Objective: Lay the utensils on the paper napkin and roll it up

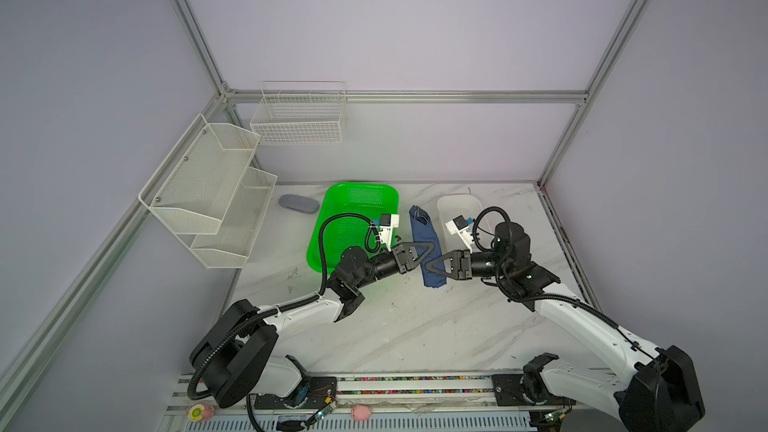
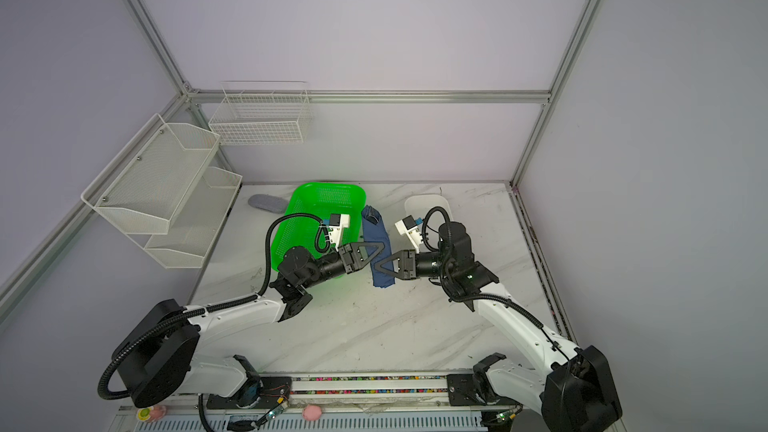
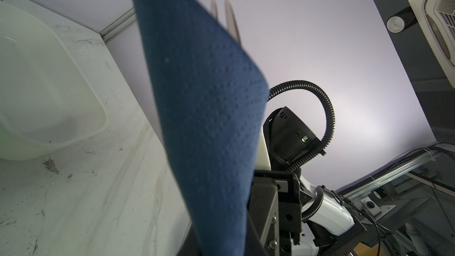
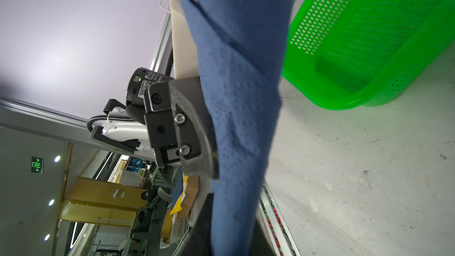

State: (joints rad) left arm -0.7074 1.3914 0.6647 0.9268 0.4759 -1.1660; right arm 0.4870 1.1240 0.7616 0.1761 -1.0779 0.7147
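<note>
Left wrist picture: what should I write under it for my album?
Navy paper napkin roll up close, fork tines poking out its end, white tray on the marble table beside it.

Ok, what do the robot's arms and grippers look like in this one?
The left arm and right arm have white shells, black joints and black bases. A black corrugated conduit runs along each. The left gripper and right gripper are black with hollow triangular-frame fingers, and a white camera mount sits by each wrist.

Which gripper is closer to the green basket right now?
Left. The left gripper sits beside the green basket, at the napkin roll; the right gripper is across the roll.
</note>
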